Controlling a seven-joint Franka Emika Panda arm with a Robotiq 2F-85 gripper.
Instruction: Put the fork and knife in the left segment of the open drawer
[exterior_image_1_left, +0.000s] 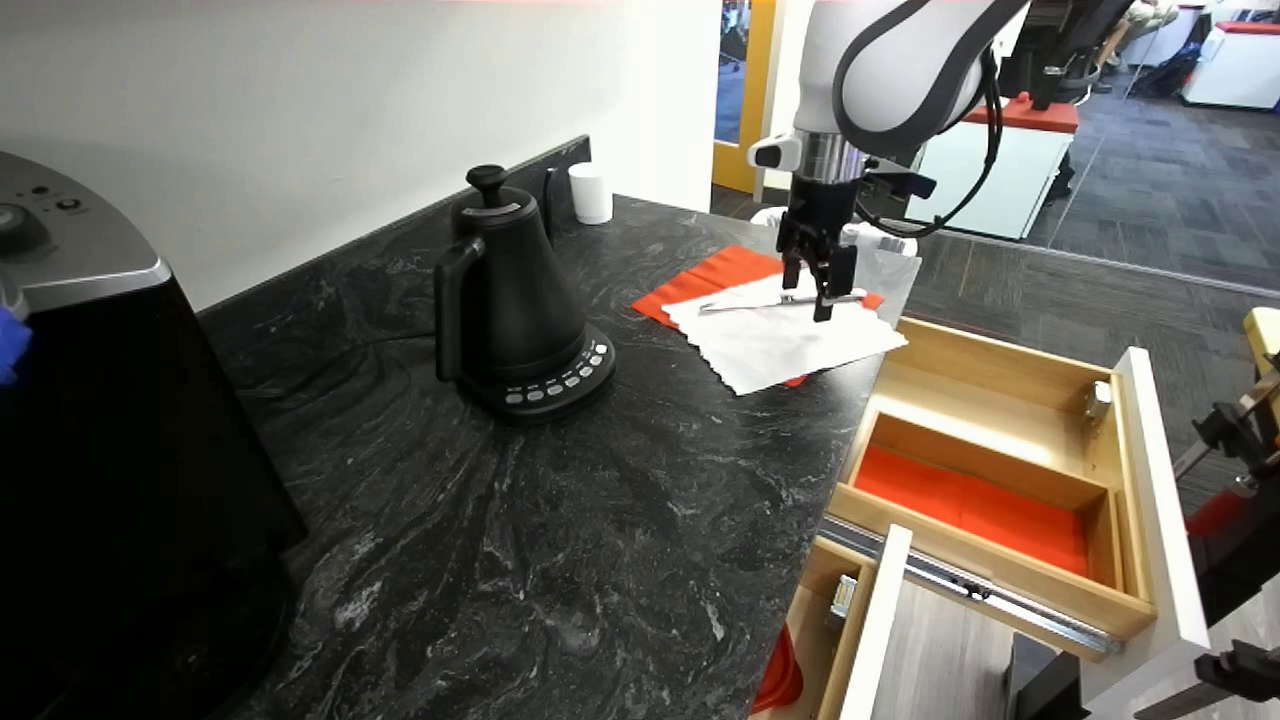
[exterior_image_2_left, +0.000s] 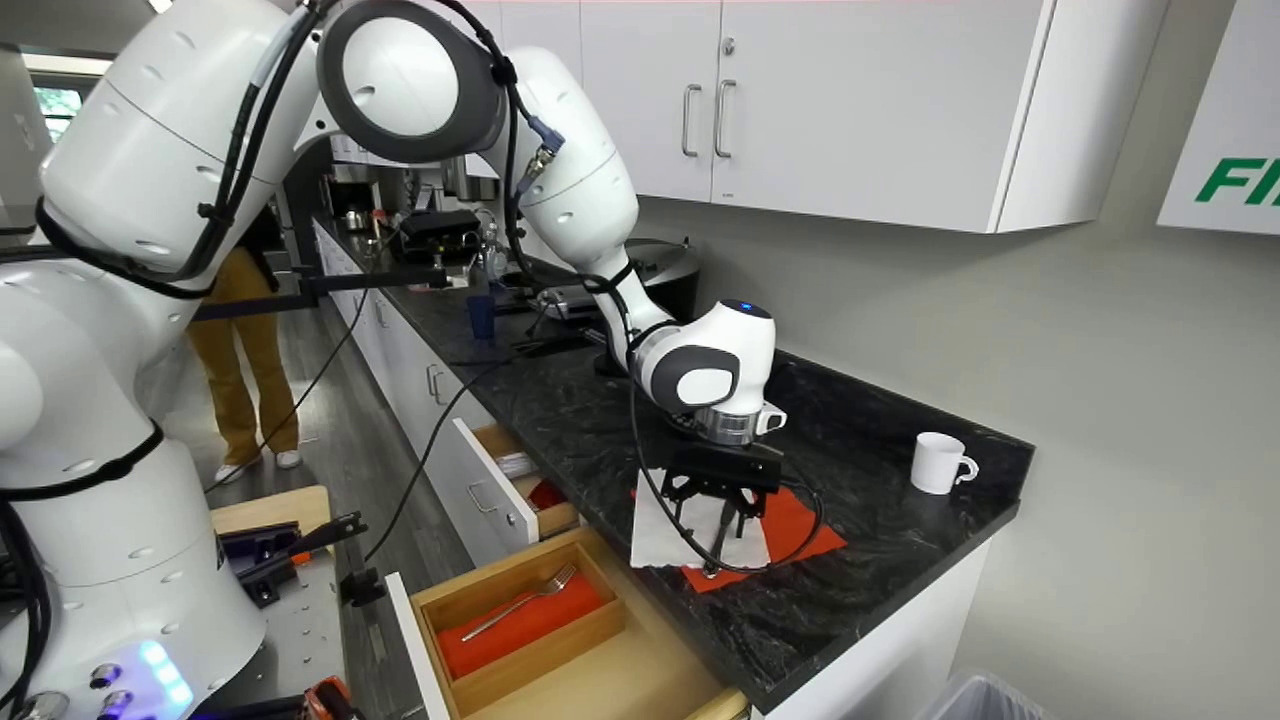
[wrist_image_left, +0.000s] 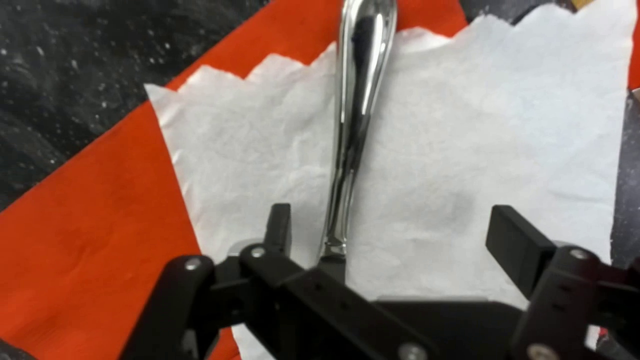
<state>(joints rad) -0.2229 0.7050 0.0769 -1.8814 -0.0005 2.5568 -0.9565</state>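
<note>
While the fork (exterior_image_2_left: 515, 608) lies in the left segment (exterior_image_2_left: 540, 617) | gripper (wrist_image_left: 391, 239) spread above knife (wrist_image_left: 350, 125)

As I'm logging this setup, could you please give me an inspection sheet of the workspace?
Surface: black marbled countertop with a white zigzag-edged napkin over a red-orange napkin.
Job's things: silver metal fork in the red-lined segment of the open light-wood drawer; silver metal knife on the white napkin.
Clutter: black conical kettle, white handled mug.
Grippers: black two-fingered gripper, open over the knife.
Cables: black cable looped beside the gripper.
Surroundings: standing person in tan trousers.
</note>
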